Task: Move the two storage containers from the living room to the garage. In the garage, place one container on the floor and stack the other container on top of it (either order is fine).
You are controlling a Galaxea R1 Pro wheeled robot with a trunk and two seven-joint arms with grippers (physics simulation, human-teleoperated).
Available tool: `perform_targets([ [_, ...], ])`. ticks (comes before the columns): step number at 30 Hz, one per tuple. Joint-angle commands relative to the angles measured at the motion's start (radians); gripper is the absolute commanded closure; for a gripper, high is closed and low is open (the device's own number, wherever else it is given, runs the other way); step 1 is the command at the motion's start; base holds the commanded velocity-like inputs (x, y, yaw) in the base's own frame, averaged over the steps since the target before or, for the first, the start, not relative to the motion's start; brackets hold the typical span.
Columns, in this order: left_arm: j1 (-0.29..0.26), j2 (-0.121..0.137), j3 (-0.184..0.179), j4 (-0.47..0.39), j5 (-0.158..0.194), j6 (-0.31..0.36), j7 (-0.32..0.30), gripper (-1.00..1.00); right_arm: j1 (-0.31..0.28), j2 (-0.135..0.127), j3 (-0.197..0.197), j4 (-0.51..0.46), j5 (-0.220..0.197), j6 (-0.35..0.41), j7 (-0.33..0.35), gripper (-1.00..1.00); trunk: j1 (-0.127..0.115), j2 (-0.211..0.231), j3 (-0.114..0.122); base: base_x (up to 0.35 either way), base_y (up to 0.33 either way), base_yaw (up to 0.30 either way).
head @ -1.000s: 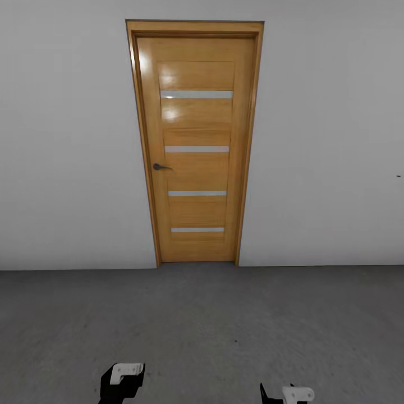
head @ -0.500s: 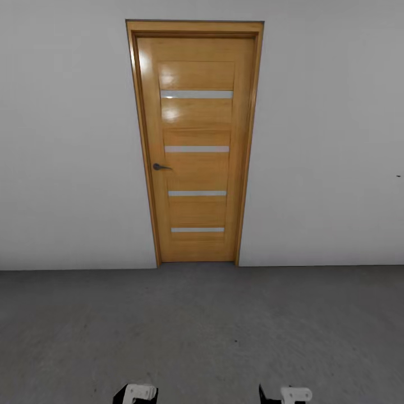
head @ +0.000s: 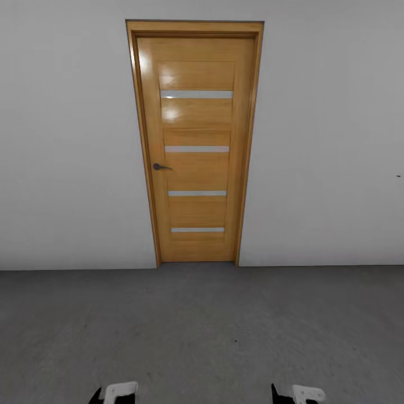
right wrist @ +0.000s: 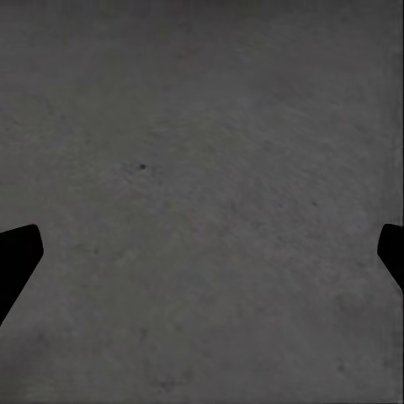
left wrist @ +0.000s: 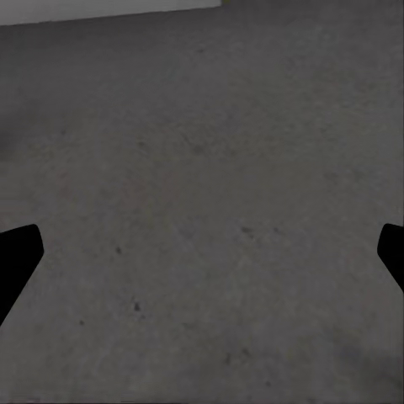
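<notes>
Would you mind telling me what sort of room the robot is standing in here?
Most likely a garage or utility room: a rough, dark grey concrete floor, bare grey-white walls, and a closed orange-wood door with frosted strips.

The garage's dark grey, rough, mottled concrete floor [head: 202,331] fills the lower third of the head frame, meeting plain grey-white walls [head: 62,140] along a straight line. The orange-wood door [head: 196,148], shut, stands upright at upper centre, with 4 frosted horizontal strips and a dark lever handle [head: 161,166] on its left edge.
</notes>
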Motion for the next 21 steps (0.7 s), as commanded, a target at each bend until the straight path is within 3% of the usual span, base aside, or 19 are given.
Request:
perform_targets([
  [1,-0.005,0.002,0.02,0.002,-0.002,-0.002,0.032,-1.0,-0.003,-0.009,-0.014,0.002,-0.009,-0.005,-0.016,-1.0,0.0,-0.001,-0.001,0.0,0.0,0.0],
  [3,-0.008,-0.001,0.029,0.006,-0.008,-0.002,0.044,-1.0,-0.004,-0.018,-0.025,0.004,-0.012,-0.007,-0.027,-1.0,0.0,-0.001,-0.001,0.0,0.0,0.0],
  [5,-0.008,-0.005,0.001,0.011,-0.026,-0.002,0.036,-1.0,-0.005,-0.019,-0.023,0.007,-0.011,-0.01,-0.031,-1.0,0.0,-0.001,-0.001,0.0,0.0,0.0],
  [7,-0.007,-0.008,-0.059,0.024,-0.044,-0.002,0.014,-1.0,-0.002,-0.015,-0.004,0.01,0.001,-0.012,-0.029,-1.0,0.0,-0.001,-0.001,0.0,0.0,0.0],
  [9,-0.006,-0.011,-0.14,0.065,-0.056,-0.002,-0.022,-1.0,0.003,0.004,0.063,0.014,0.037,-0.014,-0.001,-1.0,0.0,-0.001,-0.001,0.0,0.0,0.0],
  [12,-0.006,-0.017,-0.19,0.104,-0.059,-0.003,-0.046,-1.0,0.008,0.028,0.15,0.026,0.064,-0.018,0.068,-1.0,0.0,-0.001,-0.001,0.0,0.0,0.0],
  [15,-0.008,-0.021,-0.199,0.116,-0.05,-0.004,-0.051,-1.0,0.011,0.038,0.187,0.058,0.072,-0.02,0.109,-1.0,0.0,-0.001,-0.001,0.0,0.0,0.0],
  [17,-0.009,-0.021,-0.189,0.118,-0.024,-0.004,-0.048,-1.0,0.008,0.04,0.188,0.075,0.071,-0.019,0.113,-1.0,0.0,-0.001,-0.001,0.0,0.0,0.0],
  [19,-0.011,-0.022,-0.166,0.118,0.017,-0.004,-0.046,-1.0,0.005,0.041,0.165,0.083,0.06,-0.018,0.103,-1.0,0.0,-0.001,-0.001,0.0,0.0,0.0],
  [21,-0.013,-0.02,-0.144,0.117,0.061,-0.005,-0.045,-1.0,0.002,0.04,0.116,0.088,0.037,-0.019,0.076,-1.0,0.0,-0.001,-0.001,0.0,0.0,0.0],
])
